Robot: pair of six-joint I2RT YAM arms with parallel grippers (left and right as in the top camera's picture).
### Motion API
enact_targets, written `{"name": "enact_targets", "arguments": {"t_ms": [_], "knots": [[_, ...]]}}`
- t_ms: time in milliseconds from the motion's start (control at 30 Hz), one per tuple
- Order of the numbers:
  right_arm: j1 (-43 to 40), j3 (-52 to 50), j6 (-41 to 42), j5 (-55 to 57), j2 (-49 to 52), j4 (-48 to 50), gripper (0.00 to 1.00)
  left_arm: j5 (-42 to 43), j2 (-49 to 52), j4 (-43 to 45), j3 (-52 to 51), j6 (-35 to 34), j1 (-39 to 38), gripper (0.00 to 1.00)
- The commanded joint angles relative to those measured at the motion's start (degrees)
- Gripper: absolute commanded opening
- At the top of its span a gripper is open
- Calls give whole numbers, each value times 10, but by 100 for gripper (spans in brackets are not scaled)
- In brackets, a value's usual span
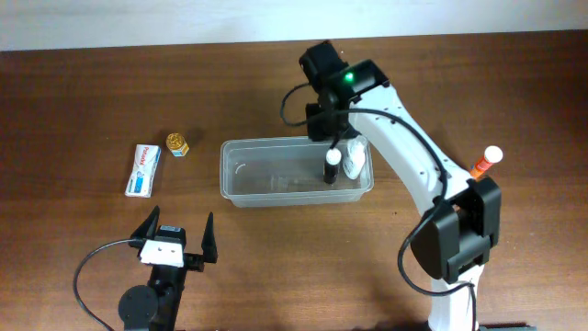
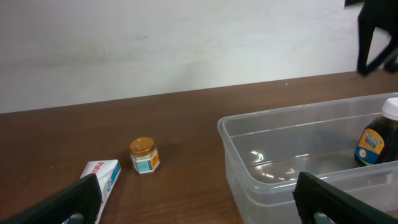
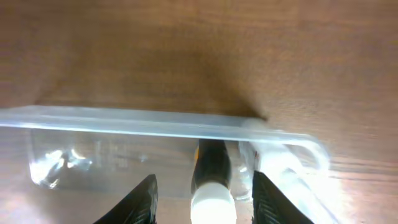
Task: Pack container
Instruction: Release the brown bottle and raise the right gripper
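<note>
R gripper (image 3: 204,177) part-open above dark bottle (image 1: 332,167) at container (image 1: 224,175) right end, no pinch. L gripper (image 1: 181,217) wide, empty, near container's front. Container prob light, thin, slick; grab rim.

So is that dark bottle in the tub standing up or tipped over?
Upright. The dark bottle stands inside the container, white cap on top, in the left wrist view.

Bright and even overhead. Blurred in the right wrist view, with glare along the container (image 3: 155,121) rim.
</note>
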Motion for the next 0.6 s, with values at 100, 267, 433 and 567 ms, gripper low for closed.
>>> {"name": "enact_targets", "arguments": {"t_ms": [100,267,433,567], "knots": [[-21,163,-4,66,0,-115,45,-2,-4,-3,-1,7,2,99],[-85,288,-2,69,0,-246,54,-2,-4,-3,-1,7,2,99],[-178,303,-20,-16,-26,-252,62,-2,-4,-3,-1,7,2,99],[-248,276,-55,-25,-45,-252,67,-2,-4,-3,-1,7,2,99]]}}
